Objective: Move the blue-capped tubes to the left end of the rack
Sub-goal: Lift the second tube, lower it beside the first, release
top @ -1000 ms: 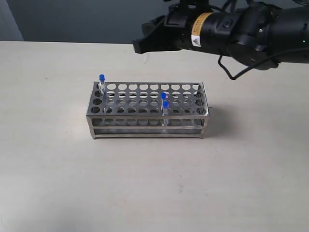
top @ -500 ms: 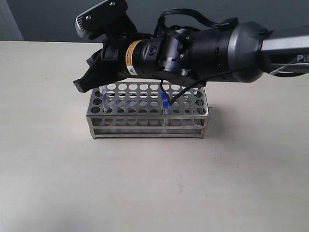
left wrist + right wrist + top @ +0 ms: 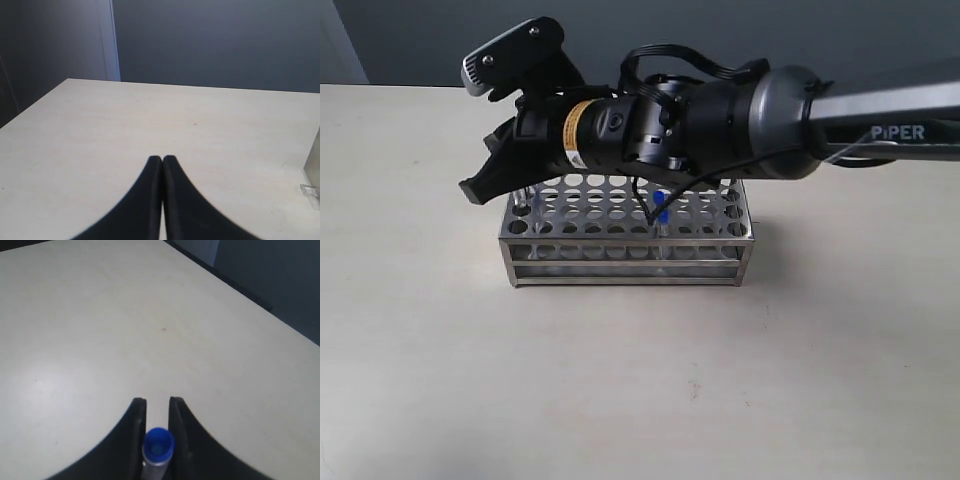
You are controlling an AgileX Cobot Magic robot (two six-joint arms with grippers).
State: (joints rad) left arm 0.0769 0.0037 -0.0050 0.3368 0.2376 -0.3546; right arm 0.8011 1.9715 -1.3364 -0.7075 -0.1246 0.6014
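One blue-capped tube (image 3: 159, 444) is clamped between the right gripper's (image 3: 156, 402) jaws, held over the left end of the single silver rack (image 3: 620, 252). Two more blue-capped tubes (image 3: 662, 212) are seen mid-rack, partly hidden by a cable (image 3: 650, 192). The left gripper's (image 3: 162, 159) jaws are pressed together above the tabletop (image 3: 100, 125).

The silver rack (image 3: 620, 241), its top dotted with rows of round holes, stands on a pale cream table (image 3: 620, 400), bright blue caps top the clear tubes (image 3: 662, 215) in it, and above it the black-and-grey arm (image 3: 760, 105) wears a yellow-orange band (image 3: 578, 133).
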